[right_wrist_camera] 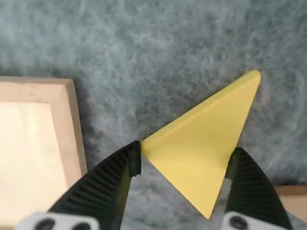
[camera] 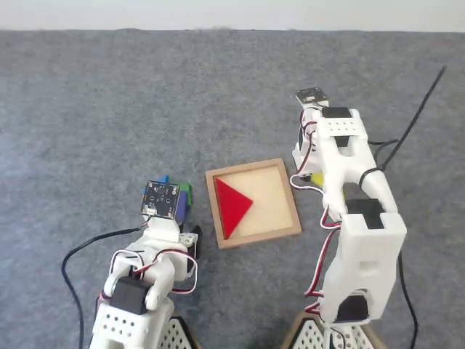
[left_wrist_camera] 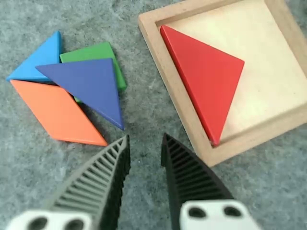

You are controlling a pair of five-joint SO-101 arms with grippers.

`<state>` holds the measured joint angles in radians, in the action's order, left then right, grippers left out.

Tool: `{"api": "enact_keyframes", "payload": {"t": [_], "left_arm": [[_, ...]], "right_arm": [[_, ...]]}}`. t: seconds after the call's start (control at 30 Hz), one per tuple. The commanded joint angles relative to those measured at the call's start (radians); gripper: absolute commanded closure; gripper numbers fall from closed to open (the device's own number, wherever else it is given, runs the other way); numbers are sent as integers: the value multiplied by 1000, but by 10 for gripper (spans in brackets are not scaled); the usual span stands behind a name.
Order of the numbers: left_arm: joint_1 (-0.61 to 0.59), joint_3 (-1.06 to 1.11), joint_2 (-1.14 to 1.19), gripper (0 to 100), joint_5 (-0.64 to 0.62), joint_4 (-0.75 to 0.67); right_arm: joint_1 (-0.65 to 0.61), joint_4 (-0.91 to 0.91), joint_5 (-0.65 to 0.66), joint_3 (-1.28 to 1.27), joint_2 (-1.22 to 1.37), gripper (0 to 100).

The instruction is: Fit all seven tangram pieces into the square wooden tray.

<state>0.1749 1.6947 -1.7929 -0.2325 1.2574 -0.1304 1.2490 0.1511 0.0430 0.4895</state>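
Observation:
The square wooden tray [camera: 290,195] lies mid-table with a red triangle [camera: 231,206] along its left side. My right gripper [right_wrist_camera: 186,149] is down on the carpet just right of the tray [right_wrist_camera: 72,120]. It is shut on a yellow triangle [right_wrist_camera: 204,143], one fingertip at a corner and the other against an edge. My left gripper [left_wrist_camera: 145,143] hovers a little open and holds nothing, just outside the tray's rim [left_wrist_camera: 160,67]. Beyond it lie a light blue triangle [left_wrist_camera: 41,60], a green square [left_wrist_camera: 98,51], a dark blue triangle [left_wrist_camera: 91,84] and an orange parallelogram [left_wrist_camera: 55,112], overlapping in a cluster.
Grey carpet covers the whole table, with wide free room behind the tray. A black cable [camera: 418,109] trails off to the right of the right arm. A tan edge [right_wrist_camera: 293,196] pokes in beside the right gripper.

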Motion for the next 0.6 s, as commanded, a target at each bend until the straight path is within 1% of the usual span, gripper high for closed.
{"api": "enact_keyframes", "payload": {"t": [0.0, 0.07, 0.47, 0.57], "left_arm": [[2, -12, -17, 895, -6, 2], [2, -12, -17, 895, -6, 2], [2, -12, -17, 895, -6, 2], [2, -12, -17, 895, -6, 2]], "right_arm": [[-2, -8, -57, 51, -10, 716], [-2, -5, -74, 51, -4, 717], [21, -4, -68, 48, 38, 721], [21, -5, -66, 51, 59, 780]]}}
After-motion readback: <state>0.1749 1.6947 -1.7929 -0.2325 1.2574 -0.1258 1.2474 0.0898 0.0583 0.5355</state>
